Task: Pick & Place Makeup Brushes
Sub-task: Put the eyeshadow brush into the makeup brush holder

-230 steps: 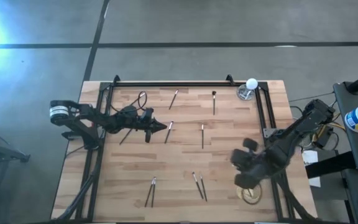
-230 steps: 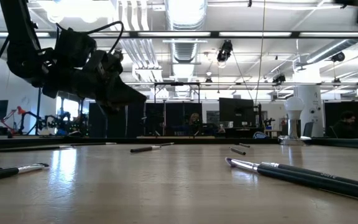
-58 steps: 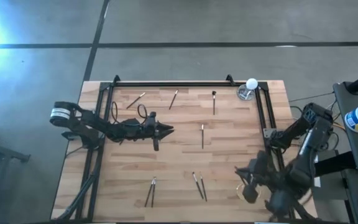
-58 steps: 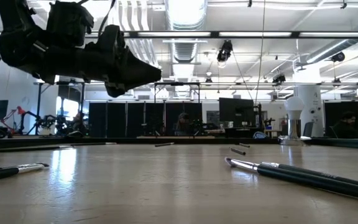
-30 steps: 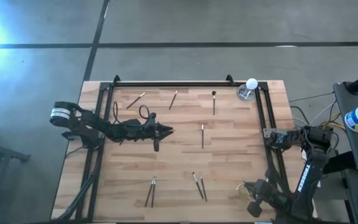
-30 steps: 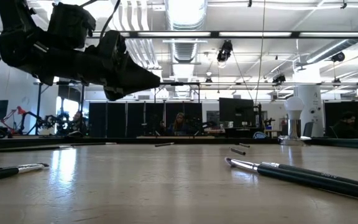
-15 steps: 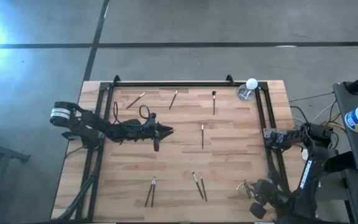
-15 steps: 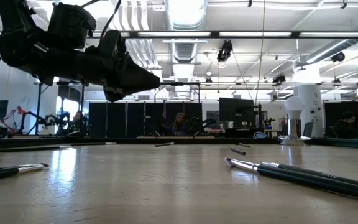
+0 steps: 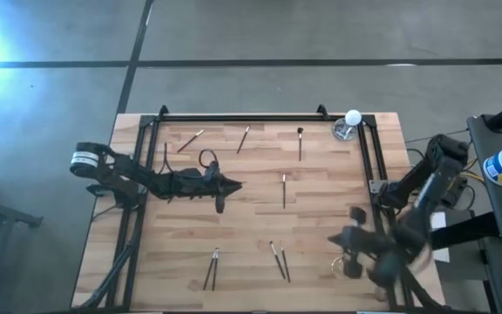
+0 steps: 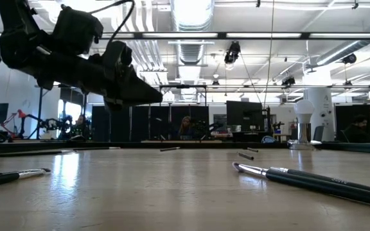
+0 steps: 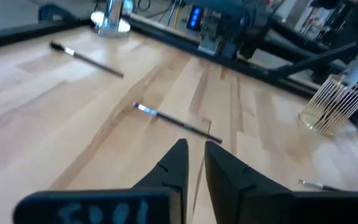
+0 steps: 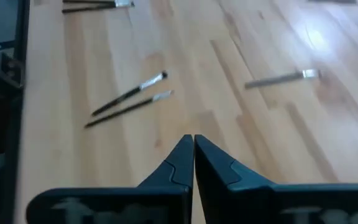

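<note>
Left gripper (image 9: 236, 183), fingers slightly parted and empty, is hovering mid-table with the nearest makeup brush (image 9: 284, 190) at its three o'clock, while right gripper (image 12: 193, 142), pressed together and empty, is well above the table, leaving the paired brushes (image 12: 129, 99) undisturbed.

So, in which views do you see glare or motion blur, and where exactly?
High view: strong white glare at the left edge on the floor; the right gripper and its arm are smeared by motion. Low view: bright ceiling lights, their sheen on the table; the left arm is a dark silhouette. Right wrist view: glare on the wood, and the makeup brushes look soft.
</note>
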